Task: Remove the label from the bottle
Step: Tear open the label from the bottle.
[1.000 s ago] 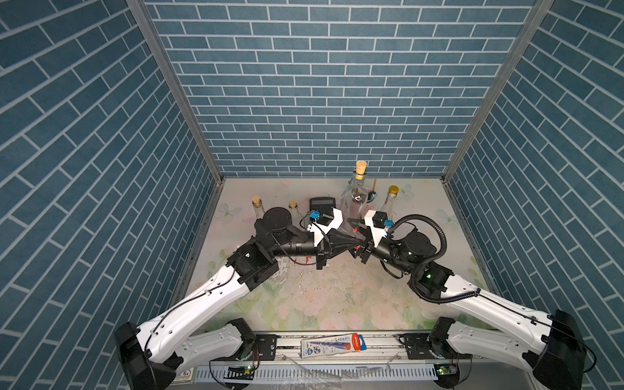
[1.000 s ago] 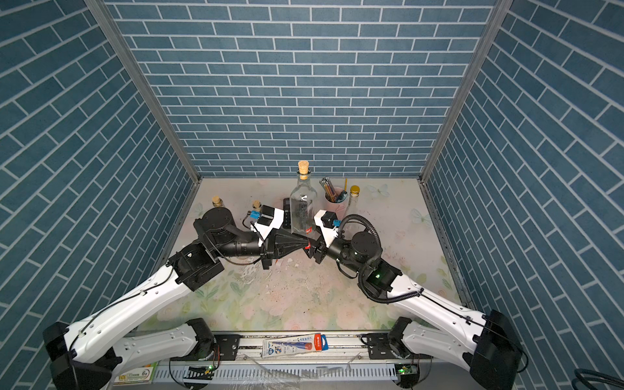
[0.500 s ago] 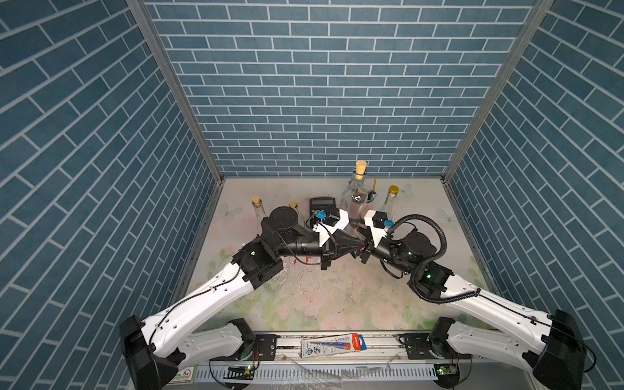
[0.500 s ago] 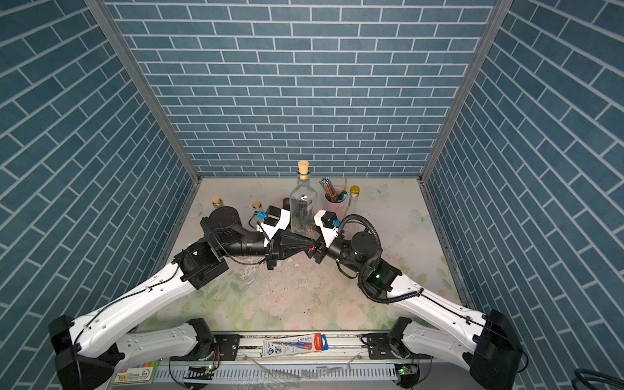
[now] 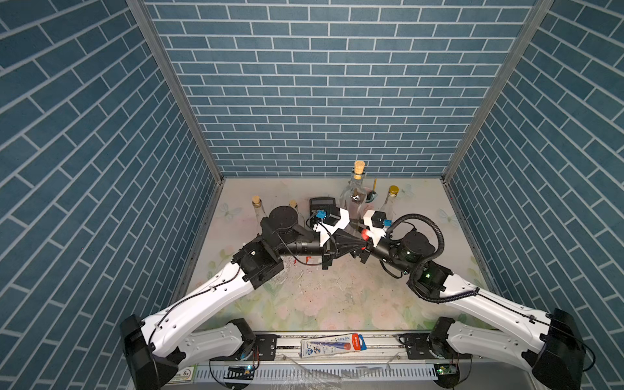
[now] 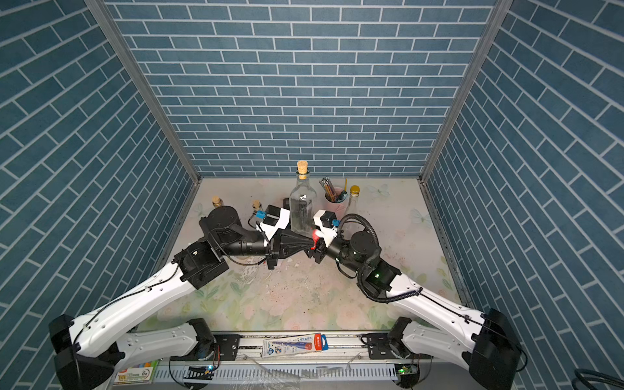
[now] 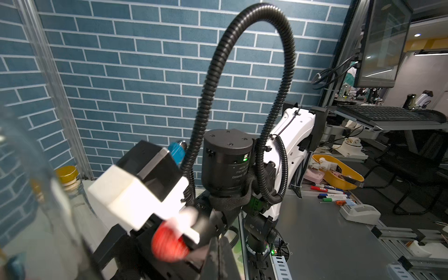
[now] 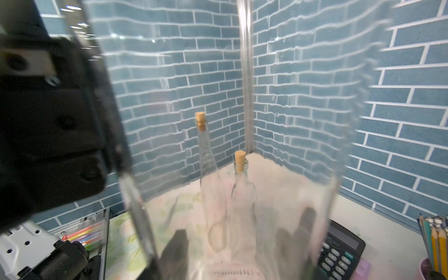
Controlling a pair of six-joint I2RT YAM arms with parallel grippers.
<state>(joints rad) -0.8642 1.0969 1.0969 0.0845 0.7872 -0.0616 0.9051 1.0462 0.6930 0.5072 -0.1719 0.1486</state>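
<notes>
Corked bottle (image 6: pixel 303 209); packet (image 6: pixel 295 344) print illegible

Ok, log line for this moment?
left gripper: shut on red label | right gripper: holding bottle | bottle: upright

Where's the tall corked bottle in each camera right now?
Both top views: tall corked bottle upright, back-centre.
Left wrist: blurred glass close to the lens.
Right wrist: fills the picture, seen through.
Shared landmark: gold-capped bottle beside it; not in the right wrist view.
</notes>
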